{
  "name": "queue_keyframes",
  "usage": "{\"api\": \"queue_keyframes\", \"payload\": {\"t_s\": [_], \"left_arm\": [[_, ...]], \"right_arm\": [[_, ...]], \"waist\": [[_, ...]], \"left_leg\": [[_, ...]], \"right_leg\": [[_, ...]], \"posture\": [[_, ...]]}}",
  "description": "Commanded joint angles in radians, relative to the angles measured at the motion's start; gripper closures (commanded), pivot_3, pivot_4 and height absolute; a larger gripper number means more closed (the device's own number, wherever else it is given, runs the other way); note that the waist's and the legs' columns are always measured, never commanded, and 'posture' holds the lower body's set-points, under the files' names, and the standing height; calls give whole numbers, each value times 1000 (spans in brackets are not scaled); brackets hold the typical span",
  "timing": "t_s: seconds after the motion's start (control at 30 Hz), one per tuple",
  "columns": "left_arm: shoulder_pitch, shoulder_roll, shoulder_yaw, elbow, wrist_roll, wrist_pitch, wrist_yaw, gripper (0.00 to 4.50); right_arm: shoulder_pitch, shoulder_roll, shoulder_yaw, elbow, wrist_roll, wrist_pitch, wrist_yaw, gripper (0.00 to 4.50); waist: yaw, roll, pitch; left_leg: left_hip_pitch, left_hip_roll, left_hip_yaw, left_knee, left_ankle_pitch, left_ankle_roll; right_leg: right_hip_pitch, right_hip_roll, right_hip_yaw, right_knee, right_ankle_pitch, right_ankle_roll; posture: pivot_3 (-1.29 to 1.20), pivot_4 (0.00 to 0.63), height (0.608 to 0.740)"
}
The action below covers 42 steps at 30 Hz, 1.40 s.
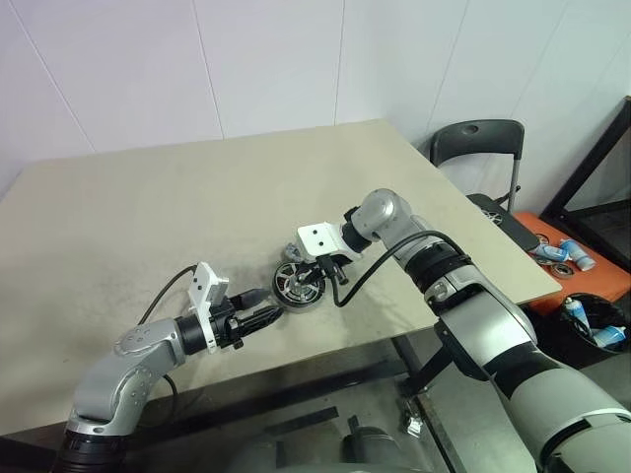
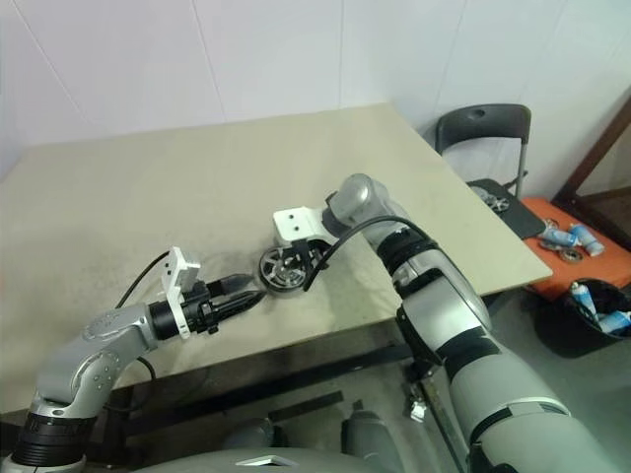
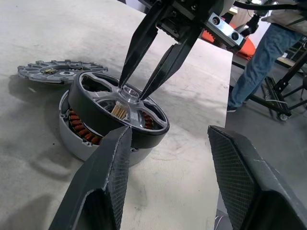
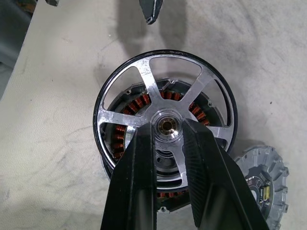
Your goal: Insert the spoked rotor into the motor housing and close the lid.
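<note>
The spoked rotor [image 4: 144, 76], shiny silver with a dark rim, lies tilted and off-centre on top of the motor housing [image 3: 72, 134], whose coppery windings [image 4: 129, 108] show between the spokes. My right gripper [image 4: 167, 127] points down onto the rotor, shut on its central hub. To the rotor's left my left gripper [image 3: 168, 139] is level and open, holding nothing, with one fingertip [image 3: 120, 139] close to the rotor's rim. The lid [image 3: 57, 72], a flat grey notched disc, lies on the table just behind the housing.
The parts sit near the front edge of the beige table [image 1: 197, 197]. A black chair [image 1: 478, 148] stands at the right, beside an orange tray [image 1: 582, 266] with bottles and a black bin [image 1: 592, 325]. A person's legs [image 3: 261, 57] stand beyond the table's edge.
</note>
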Motion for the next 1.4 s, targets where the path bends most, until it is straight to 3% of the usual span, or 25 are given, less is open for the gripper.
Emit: {"api": "queue_keyframes", "payload": {"t_s": [0.03, 0.6, 0.93, 1.4], "left_arm": [[0, -5, 4, -48, -23, -4, 6, 1799], [-24, -11, -8, -10, -12, -13, -3, 1799], [-26, -8, -5, 3, -8, -23, -16, 1799], [10, -21, -8, -19, -8, -30, -3, 1799]], "right_arm": [[-36, -7, 3, 25, -29, -18, -28, 4058], [-95, -17, -27, 3, -2, -17, 30, 4058], [-26, -35, 2, -81, -11, -28, 81, 4058], [-32, -29, 7, -40, -42, -71, 27, 4058]], "waist": [[0, 0, 0], [1, 0, 0], [2, 0, 0], [1, 0, 0]], "left_leg": [[1, 0, 0, 0, 0, 0], [-1, 0, 0, 0, 1, 1], [-2, 0, 0, 0, 1, 1], [-1, 0, 0, 0, 1, 1]], "right_leg": [[1, 0, 0, 0, 0, 0], [-1, 1, 0, -1, 0, 0], [-1, 2, 0, -1, 0, 0], [-1, 1, 0, -1, 0, -1]], "posture": [[0, 0, 740], [0, 0, 740], [0, 0, 740], [0, 0, 740]]}}
